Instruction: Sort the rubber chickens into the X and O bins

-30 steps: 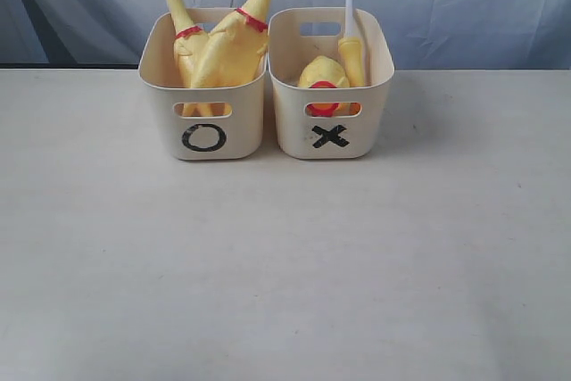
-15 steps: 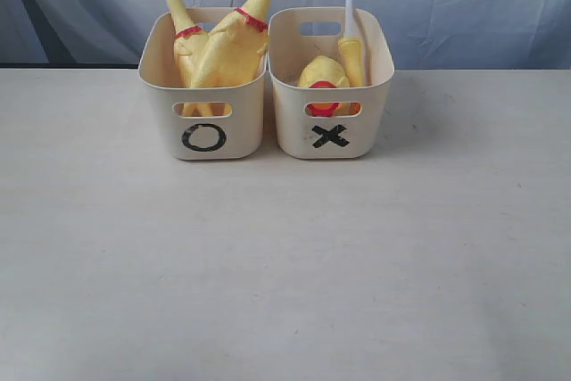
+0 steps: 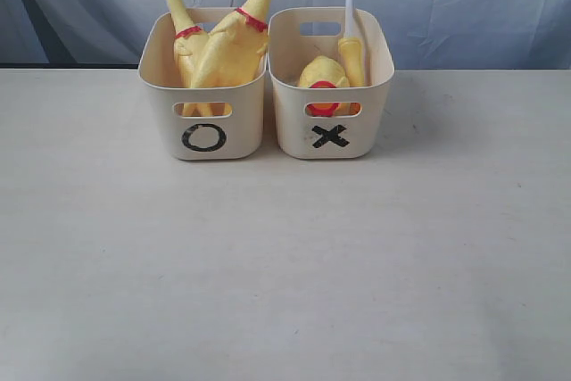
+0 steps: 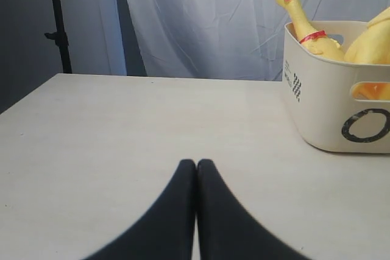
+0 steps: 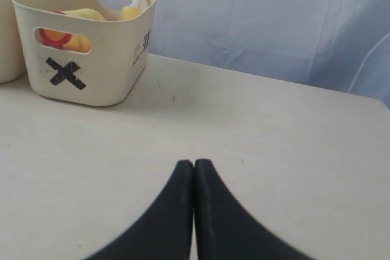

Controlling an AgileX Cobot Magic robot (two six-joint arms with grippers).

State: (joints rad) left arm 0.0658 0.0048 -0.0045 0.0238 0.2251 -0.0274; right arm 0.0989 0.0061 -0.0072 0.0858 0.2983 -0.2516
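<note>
Left pincer and right pincer hang closed, empty, over the bench; whole chickens in O bin, parts in X bin.

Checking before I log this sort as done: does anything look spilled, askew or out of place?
Nothing spilled. Two whole chickens lean crossed in the O bin, necks poking above its rim; the headless body and the piece on a white stick sit in the X bin.
</note>
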